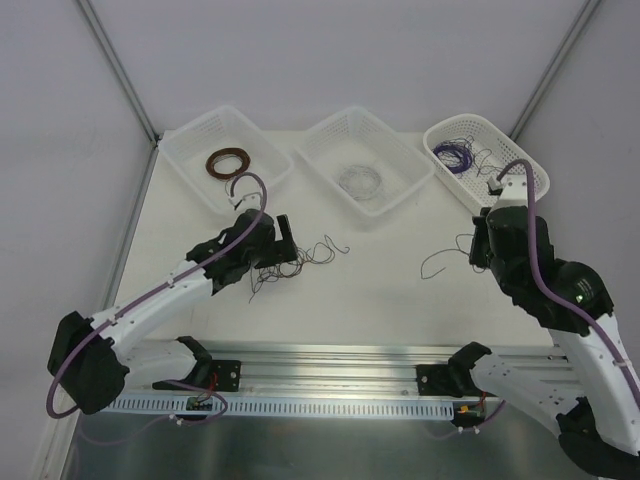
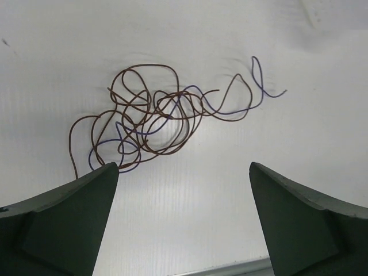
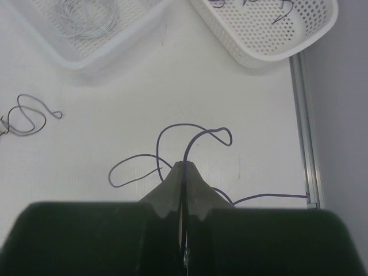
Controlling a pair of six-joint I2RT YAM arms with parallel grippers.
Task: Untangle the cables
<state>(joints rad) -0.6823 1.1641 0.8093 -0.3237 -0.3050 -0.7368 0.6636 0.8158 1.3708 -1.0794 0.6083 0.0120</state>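
i see my left gripper (image 2: 184, 168) spread wide with the cables (image 2: 150, 112) just ahead of its tips; right gripper (image 3: 183, 165) pressed together, pinching a purple wire (image 3: 195, 137) at its tips.

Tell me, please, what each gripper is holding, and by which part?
The right gripper is shut on a loose purple wire, pinched partway along its length. The left gripper hangs open above the tangled cables, holding nothing.

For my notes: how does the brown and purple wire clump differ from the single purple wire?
The tangled brown and purple wire clump lies free before the open left gripper; the single purple wire is pinched in the shut right gripper. The clump is knotted; the wire is one strand.
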